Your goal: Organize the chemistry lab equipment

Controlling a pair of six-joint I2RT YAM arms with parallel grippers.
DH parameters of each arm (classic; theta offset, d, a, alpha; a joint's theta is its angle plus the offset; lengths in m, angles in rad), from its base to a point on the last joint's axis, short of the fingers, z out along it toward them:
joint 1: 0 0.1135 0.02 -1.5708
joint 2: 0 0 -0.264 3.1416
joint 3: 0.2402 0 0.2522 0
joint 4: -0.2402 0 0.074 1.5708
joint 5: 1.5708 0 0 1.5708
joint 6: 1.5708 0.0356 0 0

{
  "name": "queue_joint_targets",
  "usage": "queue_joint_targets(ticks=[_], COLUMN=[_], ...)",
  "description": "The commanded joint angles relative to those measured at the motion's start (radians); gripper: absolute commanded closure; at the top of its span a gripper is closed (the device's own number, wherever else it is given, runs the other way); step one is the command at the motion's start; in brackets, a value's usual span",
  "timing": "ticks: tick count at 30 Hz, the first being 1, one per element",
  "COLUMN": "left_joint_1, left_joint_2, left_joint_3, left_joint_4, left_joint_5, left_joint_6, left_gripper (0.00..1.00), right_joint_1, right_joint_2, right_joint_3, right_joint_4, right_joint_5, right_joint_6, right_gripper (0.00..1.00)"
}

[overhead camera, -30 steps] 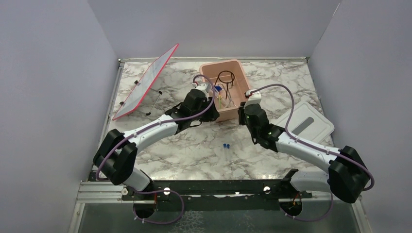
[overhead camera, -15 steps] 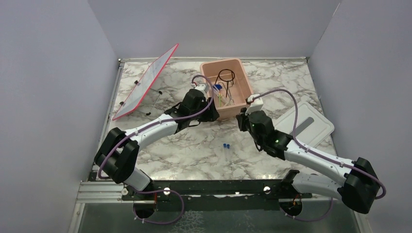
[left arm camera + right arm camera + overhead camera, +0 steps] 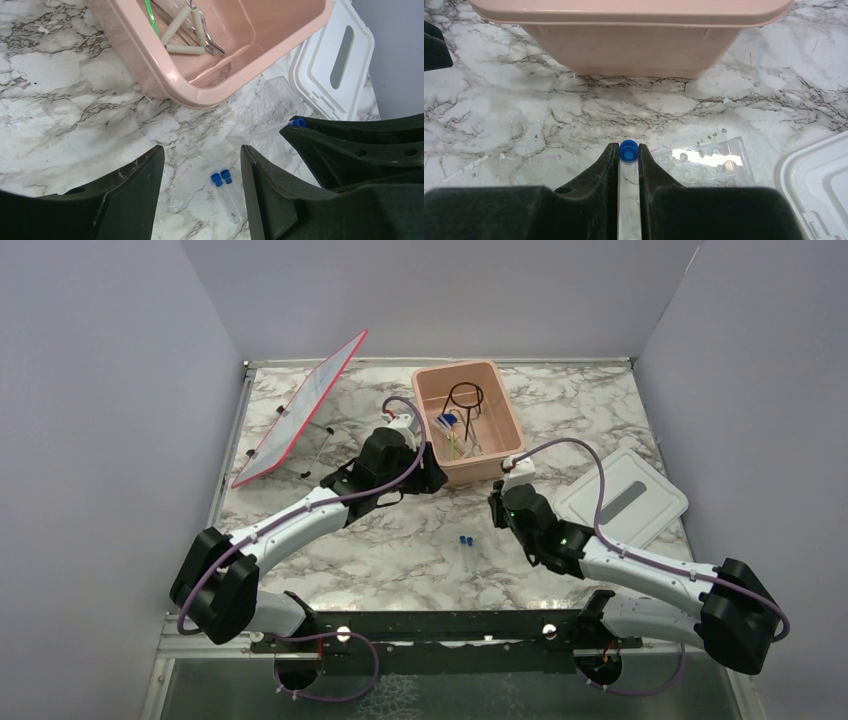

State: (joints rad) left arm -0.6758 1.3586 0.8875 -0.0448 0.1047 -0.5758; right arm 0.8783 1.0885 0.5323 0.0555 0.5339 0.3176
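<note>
Pinching a clear tube (image 3: 628,195) in the right hand (image 3: 627,149), fingers closed snug on both sides of it, with the blue cap poking just past the tips. Pointing at the front wall of the pink tub (image 3: 511,418), low over the marble tabletop (image 3: 390,540).

Holding the left hand (image 3: 201,152) partly open and gripping nothing, just before the tub's near corner. Framing between its fingers two more blue-capped tubes (image 3: 226,192), lying side by side on the tabletop, apart from the tub.

Lying flat just right of the held tube: a clear tray of round wells (image 3: 704,162), and beside that a white lid (image 3: 819,185), cut off by the frame edge. Leaning tilted at far left: a red-edged panel (image 3: 300,410), with small dark bits (image 3: 303,474) near it, too tiny to identify.

Resting inside the tub: black wire ring stand (image 3: 465,398), green-yellow stick (image 3: 149,11), beige pegs (image 3: 185,49), and metal tweezers (image 3: 214,48) partly covered by the pegs.

Blocking the tub's contents entirely in the right wrist view: its own front wall. Filling the lower right of the left wrist view: the right arm's dark body, hiding part of the tray but not the cap or clear body of the held tube.
</note>
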Motion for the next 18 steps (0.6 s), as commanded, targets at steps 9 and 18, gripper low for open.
queue_joint_targets(ticks=[9,18], left_joint_1=[0.003,0.003], left_joint_2=[-0.053,-0.080], left_joint_3=[-0.027,-0.039], left_joint_4=[0.022,0.017], left_joint_5=[-0.023,-0.038], left_joint_6=[0.008,0.010], left_gripper=[0.40,0.40], right_joint_1=[0.011,0.011], right_joint_2=[0.026,0.051], right_joint_3=[-0.069,-0.111], right_joint_4=[0.111,0.239], right_joint_5=[0.041,0.083], right_joint_6=[0.018,-0.002], right_gripper=[0.87,0.87])
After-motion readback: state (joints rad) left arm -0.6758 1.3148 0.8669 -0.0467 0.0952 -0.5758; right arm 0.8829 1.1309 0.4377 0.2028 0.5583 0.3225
